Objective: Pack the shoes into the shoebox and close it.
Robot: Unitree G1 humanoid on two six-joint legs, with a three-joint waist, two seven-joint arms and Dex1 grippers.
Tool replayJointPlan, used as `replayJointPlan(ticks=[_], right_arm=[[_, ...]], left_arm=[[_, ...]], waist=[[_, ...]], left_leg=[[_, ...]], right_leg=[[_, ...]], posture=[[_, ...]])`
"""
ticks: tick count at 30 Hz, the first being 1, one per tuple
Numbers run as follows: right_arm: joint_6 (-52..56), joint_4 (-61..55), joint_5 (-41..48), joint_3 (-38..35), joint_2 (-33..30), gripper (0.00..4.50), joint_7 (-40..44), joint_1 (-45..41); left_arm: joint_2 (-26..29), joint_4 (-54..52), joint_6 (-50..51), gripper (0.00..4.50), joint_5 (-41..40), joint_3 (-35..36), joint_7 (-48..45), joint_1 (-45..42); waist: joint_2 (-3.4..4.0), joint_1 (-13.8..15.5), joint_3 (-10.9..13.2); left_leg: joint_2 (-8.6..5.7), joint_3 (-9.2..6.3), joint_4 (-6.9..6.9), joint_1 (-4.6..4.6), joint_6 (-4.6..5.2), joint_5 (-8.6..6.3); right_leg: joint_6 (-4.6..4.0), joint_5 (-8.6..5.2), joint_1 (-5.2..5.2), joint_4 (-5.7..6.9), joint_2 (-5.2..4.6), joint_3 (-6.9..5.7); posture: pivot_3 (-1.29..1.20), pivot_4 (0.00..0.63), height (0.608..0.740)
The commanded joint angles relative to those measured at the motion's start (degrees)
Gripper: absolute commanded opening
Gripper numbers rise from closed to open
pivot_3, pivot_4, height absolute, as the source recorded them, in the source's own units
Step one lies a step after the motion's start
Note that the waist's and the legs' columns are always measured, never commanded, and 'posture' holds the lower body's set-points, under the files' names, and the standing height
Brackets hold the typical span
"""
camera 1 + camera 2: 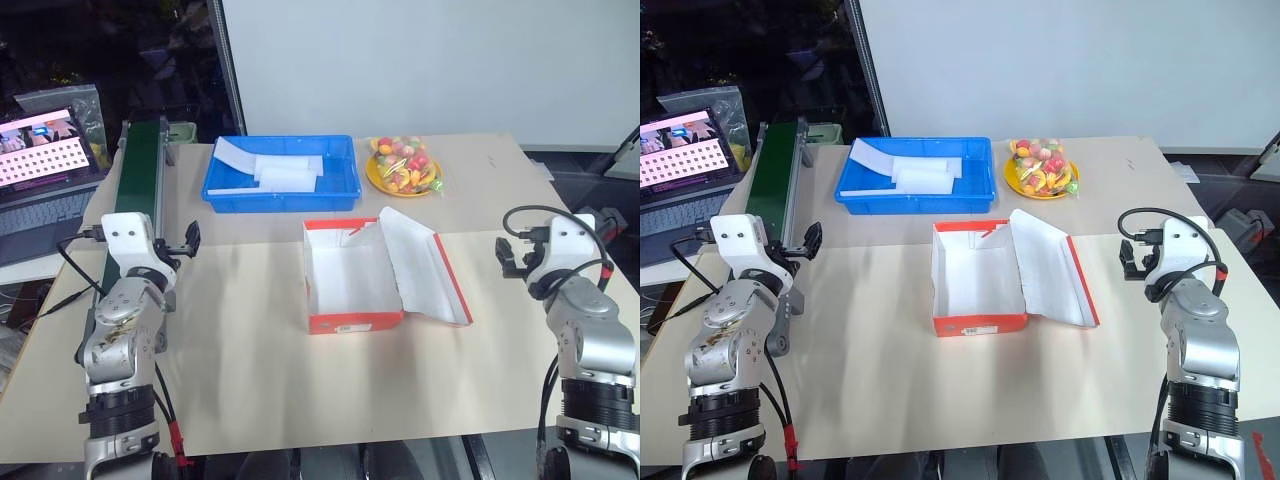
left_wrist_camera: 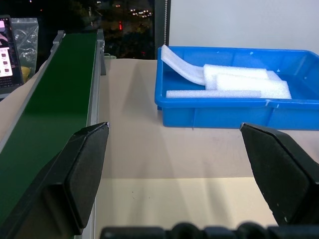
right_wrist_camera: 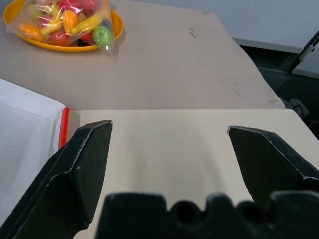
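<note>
The shoebox (image 1: 355,322) stands open in the middle of the table, red-orange outside and white inside, with nothing in it. Its lid (image 1: 425,265) leans out to the right, white inner face up. The shoes are out of view. My left gripper (image 1: 186,240) hovers open near the table's left edge, well left of the box; between its fingers (image 2: 84,169) in the left wrist view I see only the table. My right gripper (image 1: 512,256) hovers open to the right of the lid, and its fingers (image 3: 82,164) frame bare table in the right wrist view.
A blue plastic tray (image 1: 280,200) holding white foam pieces (image 1: 285,170) sits behind the box. A yellow plate with a bag of toy fruit (image 1: 404,166) is at the back right. A green conveyor (image 1: 143,160) runs along the left edge, with a laptop (image 1: 40,150) beyond it.
</note>
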Motion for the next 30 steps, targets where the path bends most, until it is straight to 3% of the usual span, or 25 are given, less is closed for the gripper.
replayJointPlan(ticks=[1, 4, 9, 12, 18, 22, 26, 30], right_arm=[[-0.99, -2.49, 0.11, -0.49, -0.37, 4.39, 0.12, -1.28], [-0.55, -4.42, 1.75, 3.54, -2.29, 4.39, 5.99, -5.48], [13.48, -21.45, 23.94, 9.46, -2.26, 4.39, 24.58, -9.73], [17.74, -28.64, 32.46, 14.18, -2.54, 4.39, 31.16, -9.78], [17.21, -25.03, 26.10, 24.47, 2.16, 4.39, 26.34, -15.89], [16.30, -23.12, 23.50, 26.58, 3.83, 4.39, 24.91, -17.10], [13.77, -19.03, 15.83, 31.62, 8.95, 4.39, 18.56, -17.94], [14.70, -20.77, 15.20, 30.69, 11.58, 4.39, 16.09, -16.12]], left_arm=[[0.53, -1.69, -1.28, 4.50, 0.60, -0.60, -0.25, -0.68], [0.23, -1.82, -0.78, 4.50, 0.89, -1.41, -0.24, -0.39], [0.07, -2.23, -0.98, 4.50, 0.84, -1.71, 0.12, -0.10], [-0.37, -2.57, -0.89, 4.50, 0.70, -2.13, 0.32, 0.00], [-0.42, -3.14, -0.67, 4.50, 0.52, -2.17, 0.18, 0.36], [-0.27, -3.47, -0.48, 4.50, 0.56, -1.76, 0.37, 0.73], [1.94, -1.47, -1.47, 4.50, 2.53, 3.61, 2.63, 6.18], [0.77, -4.77, -0.21, 4.50, 1.51, 5.34, 4.38, 9.05]], waist=[[0.00, -0.01, 0.00], [0.00, -0.37, 0.00], [0.01, -0.56, 0.00], [-0.03, -0.09, -0.01], [-0.04, 0.12, 0.00], [-0.04, 0.14, 0.00], [-0.05, -1.06, -0.01], [-0.09, -1.41, -0.03]], left_leg=[[0.00, 0.00, 0.00, 0.00, 0.00, 0.00], [-0.01, 0.02, 0.00, 0.00, 0.00, 0.00], [0.12, 0.03, -0.01, 0.05, -0.01, 0.00], [0.18, -0.18, -0.04, -0.06, 0.00, -0.01], [-0.09, -0.26, 0.16, -0.18, 0.10, -0.07], [-0.10, -0.29, 0.18, -0.18, 0.10, -0.07], [-0.13, -0.26, 0.12, -0.17, 0.09, -0.06], [-0.20, -0.28, 0.02, -0.25, 0.05, -0.04]], right_leg=[[0.00, 0.00, 0.00, 0.00, 0.00, 0.00], [0.00, 0.00, -0.01, 0.00, 0.00, 0.02], [-0.01, 0.00, -0.03, -0.03, 0.12, 0.05], [-0.02, 0.01, 0.02, -0.03, 0.12, -0.21], [0.00, 0.02, -0.01, -0.07, -0.11, -0.26], [0.00, 0.02, -0.02, -0.06, -0.10, -0.30], [0.00, 0.02, -0.15, -0.02, -0.10, -0.24], [0.00, 0.02, -0.58, 0.34, -0.15, -0.23]], posture=[[0.00, 0.150, 0.724], [0.00, 0.150, 0.724], [0.00, 0.150, 0.724], [0.00, 0.150, 0.724], [0.00, 0.150, 0.724], [0.00, 0.150, 0.724], [0.00, 0.150, 0.724], [0.00, 0.150, 0.724]])
